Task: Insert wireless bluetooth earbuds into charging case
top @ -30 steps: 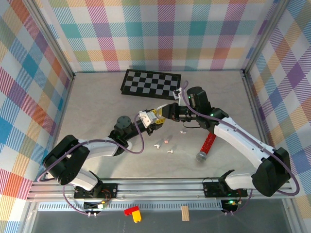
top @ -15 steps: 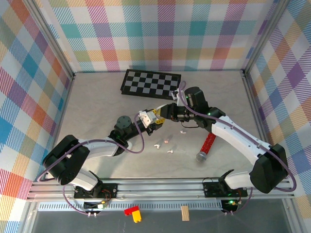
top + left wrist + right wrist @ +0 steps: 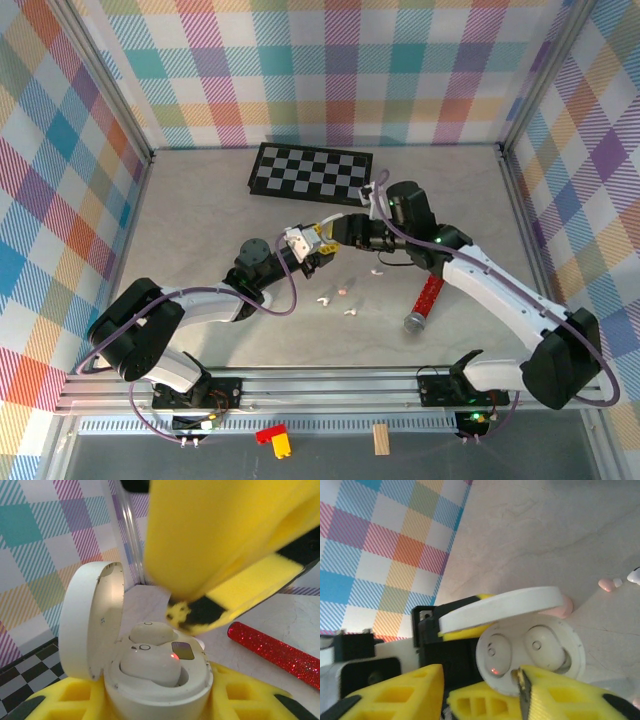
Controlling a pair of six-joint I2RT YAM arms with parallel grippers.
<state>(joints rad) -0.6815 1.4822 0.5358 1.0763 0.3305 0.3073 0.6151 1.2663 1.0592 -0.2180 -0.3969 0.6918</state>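
While left claw (image 3: pixel 306 246) clamps open charging case (image 3: pixel 150 682) mid-frame | right claw (image 3: pixel 337 228) apart beside it | two earbuds (image 3: pixel 150 666) seated, loose earbuds (image 3: pixel 322 299) on surface (image 3: pixel 200 220) lower-right | likely light, slick: pinch bud body.

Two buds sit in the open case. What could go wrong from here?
1. The right gripper hangs right by the open lid of the white pebble-shaped charging case; a careless retreat could knock the lid or drag out a seated white earbud.
2. The left gripper pinches the case low down, so a bump might twist it loose.
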